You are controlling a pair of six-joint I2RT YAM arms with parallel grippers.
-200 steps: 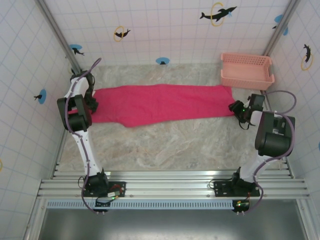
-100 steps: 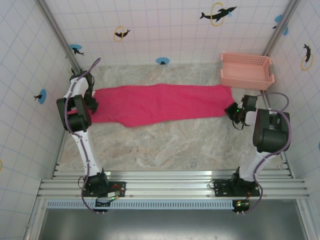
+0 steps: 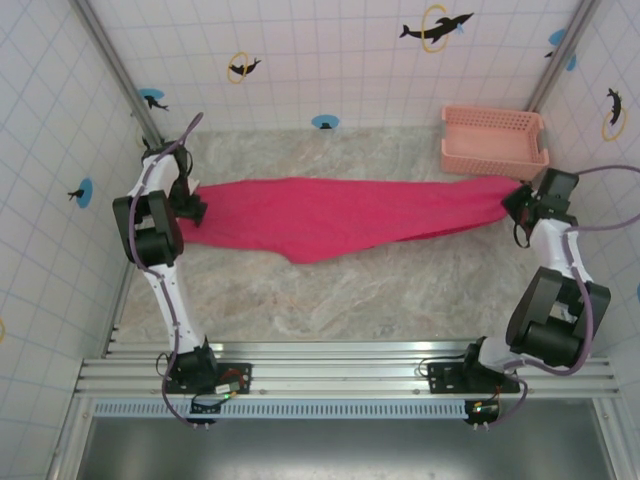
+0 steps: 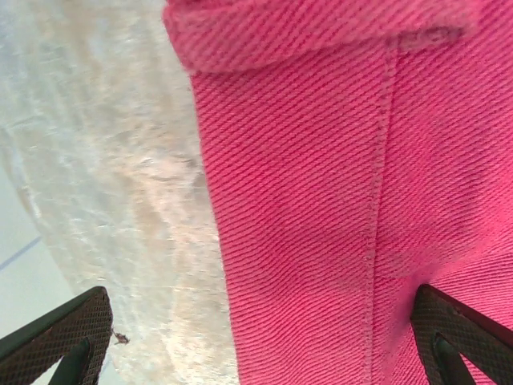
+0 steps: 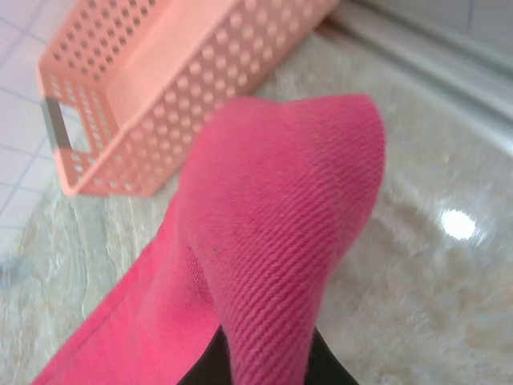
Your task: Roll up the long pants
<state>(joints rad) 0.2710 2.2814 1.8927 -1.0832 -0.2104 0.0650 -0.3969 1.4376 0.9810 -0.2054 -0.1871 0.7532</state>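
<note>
The left hand (image 3: 193, 207) hovers spread wide at the left end of the bright magenta-pink, soft cloth long pants (image 3: 340, 212), the cloth's edge between its fingers and nothing gripped. The pants stretch along the marbled tabletop (image 3: 350, 290), their long axis running from one hand to the other. Beside the pale salmon slotted plastic basket (image 3: 495, 140), the right hand (image 3: 520, 197) pinches the right end, raised. A roll would likely travel along that axis.
</note>
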